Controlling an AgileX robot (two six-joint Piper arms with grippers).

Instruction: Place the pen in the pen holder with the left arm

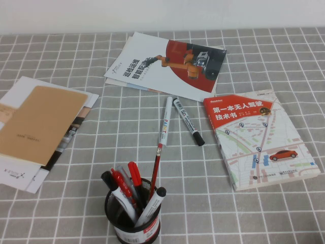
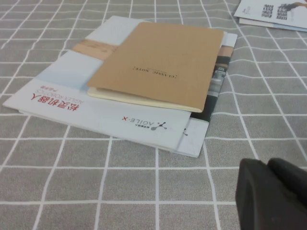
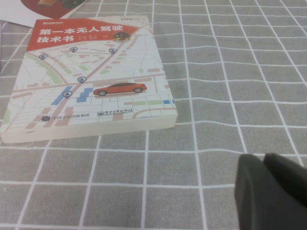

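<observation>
The pen (image 1: 166,118), a thick all-white marker with coloured lettering, lies flat on the checked cloth in the middle of the table in the high view. The pen holder (image 1: 133,216), a black mesh cup with several pens in it, stands near the front edge, below the pen. Only a bit of my right arm shows in the high view, in the bottom right corner. My left gripper (image 2: 267,163) is shut and empty, low over the cloth near a stack of booklets. My right gripper (image 3: 264,157) is shut and empty, near a book. Pen and holder are out of both wrist views.
A white marker with a black cap (image 1: 188,121) lies beside the pen. A thin red pencil (image 1: 156,170) leans in the holder. A brown notebook on booklets (image 1: 38,124) lies left, a red-and-white brochure (image 1: 167,63) at the back, a map-cover book (image 1: 259,137) right.
</observation>
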